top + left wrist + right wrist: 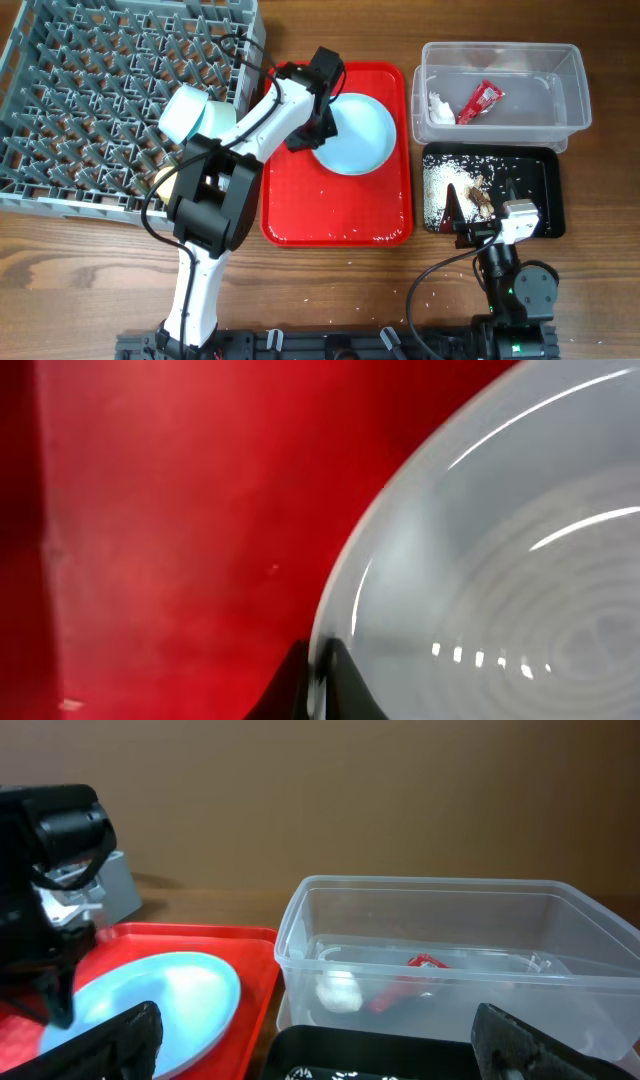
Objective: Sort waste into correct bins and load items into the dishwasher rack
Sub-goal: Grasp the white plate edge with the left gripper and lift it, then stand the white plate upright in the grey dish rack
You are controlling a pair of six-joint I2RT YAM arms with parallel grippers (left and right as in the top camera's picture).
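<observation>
Dishwasher rack sits at my far left. Two pale bowls rest at its right edge, and a bit of yellow just below them, half hidden by my arm, may be the cup.

Next along is the red tray, where my left gripper is working. Its fingers are drawn close together on either side of the left rim of the blue plate, and I judge them to be pinched onto it. The plate lies on the tray's upper right part, and I cannot tell whether its edge has come off the tray surface.

To the right, the clear tub holds the red wrapper and the white tissue. The black tray in front of it holds the rice and brown scraps. My right gripper hovers at that tray's near edge, fingers spread wide and holding nothing.

Sorting the waste looks done to me, apart from a few loose grains on the red tray. The step in hand is loading the plate. Next I need to lift it by this thin rim without letting it swing or slip, carry it left past the bowls, and stand it on edge between the pegs.
</observation>
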